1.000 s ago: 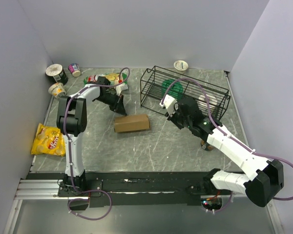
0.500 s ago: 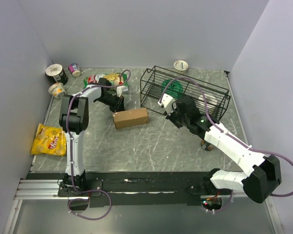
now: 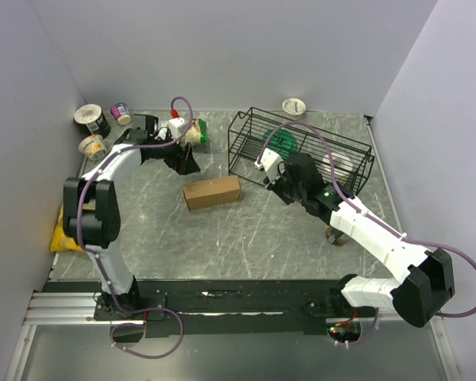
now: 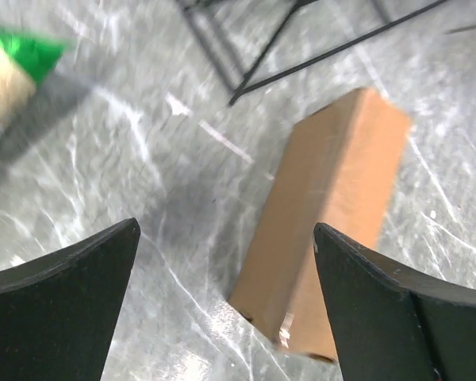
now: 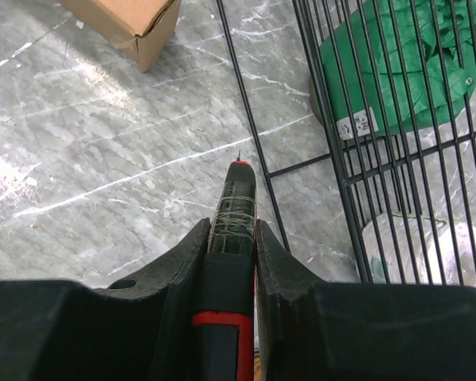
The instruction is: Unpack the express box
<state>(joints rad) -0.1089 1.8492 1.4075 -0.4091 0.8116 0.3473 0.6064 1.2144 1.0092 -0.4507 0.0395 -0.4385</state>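
Express box [image 3: 213,193]: lay flat on the table [image 3: 246,238], left of centre, long side roughly across the overhead view. I saw no flap lifted.
Box in wrist views: blurred in the left wrist view [image 4: 333,230], below and between the fingers, nearer the right one. Only one corner showed in the right wrist view [image 5: 127,20], at top left.
Left gripper [image 3: 184,159]: jaws spread wide with nothing between them [image 4: 226,230]. It hung above bare table just beyond the box's far side, not touching it.
Right gripper [image 3: 271,176]: fingers clamped on a thin dark tool [image 5: 234,198] with a red band [image 5: 232,238]. The tool tip sat close to the basket's lower wire, well apart from the box.
Wire basket [image 3: 232,147]: black, stood right of the box at the far side of the table, right gripper against its near left corner.
Basket contents: a green bag [image 5: 397,71] and something white [image 5: 412,246]; I couldn't tell what it was.
Chip bag [image 3: 63,230]: yellow, at the left table edge, partly behind the left arm.
Cups [image 3: 91,119]: three grouped in the far left corner.
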